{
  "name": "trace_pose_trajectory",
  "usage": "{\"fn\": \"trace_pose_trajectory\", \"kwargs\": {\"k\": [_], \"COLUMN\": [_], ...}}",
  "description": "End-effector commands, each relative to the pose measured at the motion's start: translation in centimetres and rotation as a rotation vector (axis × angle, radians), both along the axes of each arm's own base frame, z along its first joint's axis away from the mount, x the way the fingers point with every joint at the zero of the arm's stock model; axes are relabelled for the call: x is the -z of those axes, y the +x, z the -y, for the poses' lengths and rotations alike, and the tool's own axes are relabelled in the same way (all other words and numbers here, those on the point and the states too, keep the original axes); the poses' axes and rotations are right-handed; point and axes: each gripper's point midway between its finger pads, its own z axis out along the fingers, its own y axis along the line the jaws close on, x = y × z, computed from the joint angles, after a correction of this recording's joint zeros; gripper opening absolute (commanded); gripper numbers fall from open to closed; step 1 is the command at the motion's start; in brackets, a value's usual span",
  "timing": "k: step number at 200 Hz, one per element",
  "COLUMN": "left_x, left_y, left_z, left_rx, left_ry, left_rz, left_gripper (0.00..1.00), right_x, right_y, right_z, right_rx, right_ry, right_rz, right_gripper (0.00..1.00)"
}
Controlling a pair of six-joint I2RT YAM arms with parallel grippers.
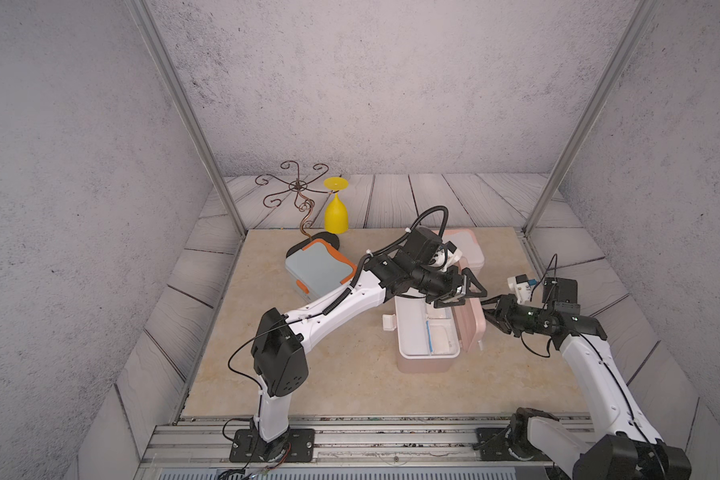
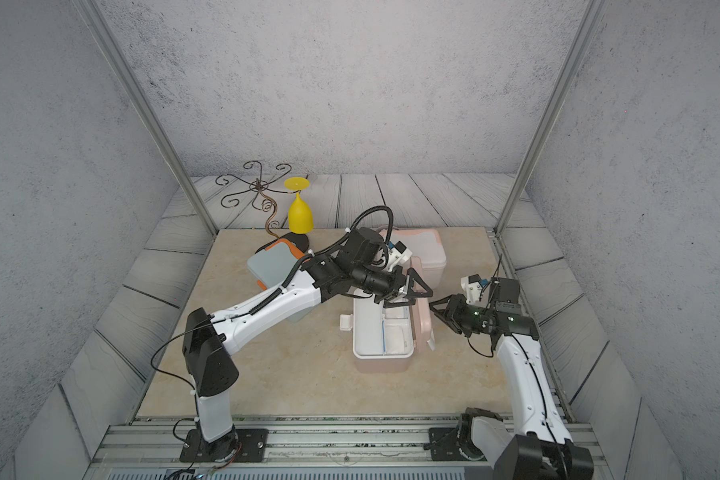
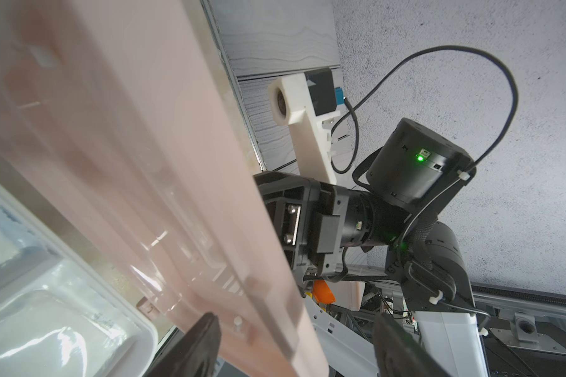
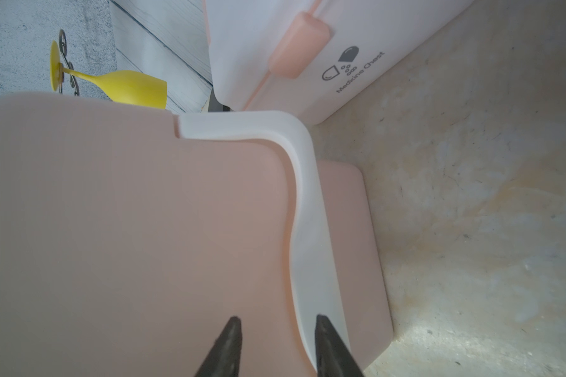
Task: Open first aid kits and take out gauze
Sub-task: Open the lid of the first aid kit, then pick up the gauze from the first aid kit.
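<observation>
- table point(image 1: 337, 374): one, with a beige stone-look top. All the kits sit on it.
- arms: two. The left arm point(image 1: 333, 307) reaches across to centre-right, and both top views show it crossing a corner of the grey-blue kit. The right arm point(image 1: 599, 374) comes in from the right.
- first aid kits: three in total.
- pink kit point(image 1: 425, 365): one, centre-right, open. Its lid point(image 1: 468, 328) stands near upright along the right side. The white tray point(image 1: 410, 328) is exposed, and a white latch point(image 1: 388, 322) sticks out on the left side.
- white kit point(image 1: 470, 245): one, back right, behind the pink kit, lid on. The right wrist view shows its peach latch point(image 4: 296, 45) flat against the wall, with "Medicine Chest" printed beside it.
- grey-blue kit point(image 1: 321, 270): one, back centre-left, orange trim, lid on.
- rack point(image 1: 296, 187): one, brown wire, back left corner.
- goblet point(image 1: 336, 212): one, yellow, hanging upside down from a rack arm.
- left gripper point(image 1: 464, 297): jaws wide, straddling the top edge of the pink lid. The left wrist view shows the lid close against one finger point(image 3: 196, 342) with a clear gap to the other, so it is not clamped.
- right gripper point(image 1: 488, 312): jaws set to a narrow gap with nothing between them. The tips point(image 4: 232, 329) are at the lid's outer face by the white trim; I cannot tell if they touch it.
- gauze point(image 1: 441, 338): in the tray's near-right compartment, inside the pink kit. It is a white packet in crinkly clear wrap. At least one is visible; I cannot tell the exact count.
</observation>
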Motion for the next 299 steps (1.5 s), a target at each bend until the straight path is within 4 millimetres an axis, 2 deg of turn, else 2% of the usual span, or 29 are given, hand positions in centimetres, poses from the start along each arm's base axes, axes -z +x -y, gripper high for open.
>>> {"fn": "trace_pose_trajectory", "kwargs": {"k": [1, 11, 23, 52, 81, 95, 108, 121, 142, 165, 186, 234, 299], "left_x": [-1.4, -1.1, -0.7, -0.8, -0.6, 0.3, 1.5, 3.0, 4.6, 5.7, 6.8, 9.8, 13.3], "left_y": [-0.8, -0.8, -0.3, 0.9, 0.9, 0.7, 0.5, 0.5, 0.2, -0.3, -0.8, -2.2, -2.5], "left_z": [0.8, 0.6, -0.6, -5.1, -9.6, -11.5, -13.1, -14.4, -15.8, -15.8, -14.8, -10.6, -8.0], "left_rx": [0.039, 0.043, 0.017, -0.072, -0.159, -0.204, -0.232, -0.255, -0.265, -0.24, -0.203, -0.125, -0.063], "left_ry": [-0.024, -0.014, 0.028, 0.094, 0.184, 0.235, 0.306, 0.394, 0.547, 0.662, 0.719, 0.704, 0.726], "left_rz": [0.042, 0.042, 0.073, 0.134, 0.209, 0.23, 0.241, 0.254, 0.307, 0.346, 0.352, 0.273, 0.207], "left_gripper": [0.77, 0.77, 0.77, 0.78, 0.82, 0.83, 0.8, 0.73, 0.66, 0.66, 0.66, 0.61, 0.53], "right_x": [-0.6, -0.6, -0.8, -1.0, -1.3, -1.3, -1.2, -1.2, -1.1, -1.0, -1.0, -1.3, -1.5], "right_y": [-0.1, -0.1, -0.1, -0.2, -0.2, -0.2, -0.2, -0.2, -0.2, -0.3, -0.3, -0.3, -0.3], "right_z": [0.3, 0.4, 0.3, 0.3, 0.3, 0.3, 0.3, 0.4, 0.7, 0.9, 0.9, 0.8, 0.6], "right_rx": [0.004, 0.003, 0.001, -0.003, -0.01, -0.012, -0.012, -0.01, -0.001, 0.005, 0.007, 0.004, 0.0], "right_ry": [-0.031, -0.034, -0.034, -0.038, -0.036, -0.038, -0.043, -0.051, -0.075, -0.09, -0.092, -0.087, -0.074], "right_rz": [0.019, 0.018, 0.021, 0.027, 0.031, 0.032, 0.031, 0.031, 0.03, 0.03, 0.032, 0.042, 0.05], "right_gripper": [0.39, 0.4, 0.4, 0.4, 0.4, 0.4, 0.41, 0.41, 0.42, 0.44, 0.44, 0.45, 0.45]}}
